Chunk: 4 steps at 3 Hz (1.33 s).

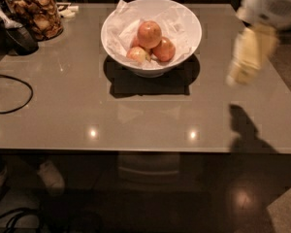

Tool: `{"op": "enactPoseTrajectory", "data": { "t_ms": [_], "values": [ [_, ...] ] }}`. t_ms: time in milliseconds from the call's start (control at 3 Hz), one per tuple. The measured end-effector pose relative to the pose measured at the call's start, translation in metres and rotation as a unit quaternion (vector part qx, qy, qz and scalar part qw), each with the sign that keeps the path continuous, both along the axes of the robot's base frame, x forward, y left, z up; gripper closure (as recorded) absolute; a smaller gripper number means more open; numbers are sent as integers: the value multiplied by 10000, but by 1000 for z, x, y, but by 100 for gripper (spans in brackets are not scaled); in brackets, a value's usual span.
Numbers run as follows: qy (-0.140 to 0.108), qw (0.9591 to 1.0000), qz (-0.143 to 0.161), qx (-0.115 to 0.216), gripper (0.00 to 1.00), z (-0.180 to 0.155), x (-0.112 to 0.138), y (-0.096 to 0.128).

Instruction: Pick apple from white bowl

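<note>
The white bowl (pixel 186 45) stands on the grey table at the back middle, lined with crumpled white paper. The apple (pixel 149 34), reddish-orange and the largest, lies on top in the bowl. A darker red apple (pixel 164 49) and a smaller yellow-green apple (pixel 137 55) lie beside it. My gripper (pixel 245 59) hangs over the table's right side, to the right of the bowl and apart from it, blurred by motion.
A glass jar of brown snacks (pixel 35 12) stands at the back left. A dark object (pixel 19 38) lies next to it. A black cable (pixel 12 93) loops over the left edge of the table (pixel 136 125).
</note>
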State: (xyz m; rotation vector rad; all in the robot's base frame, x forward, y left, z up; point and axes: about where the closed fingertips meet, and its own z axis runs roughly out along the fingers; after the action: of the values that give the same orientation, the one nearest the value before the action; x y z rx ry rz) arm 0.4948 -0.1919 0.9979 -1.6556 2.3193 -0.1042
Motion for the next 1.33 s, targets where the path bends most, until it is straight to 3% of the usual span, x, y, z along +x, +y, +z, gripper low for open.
{"op": "enactPoseTrajectory", "data": {
  "t_ms": [333,667,1333],
  "values": [
    [-223,9997,55,30,0,25,55,36],
    [-539,9982,171,181,0,43,69,53],
    [-600,9967,374,398,0,44,104,90]
  ]
}}
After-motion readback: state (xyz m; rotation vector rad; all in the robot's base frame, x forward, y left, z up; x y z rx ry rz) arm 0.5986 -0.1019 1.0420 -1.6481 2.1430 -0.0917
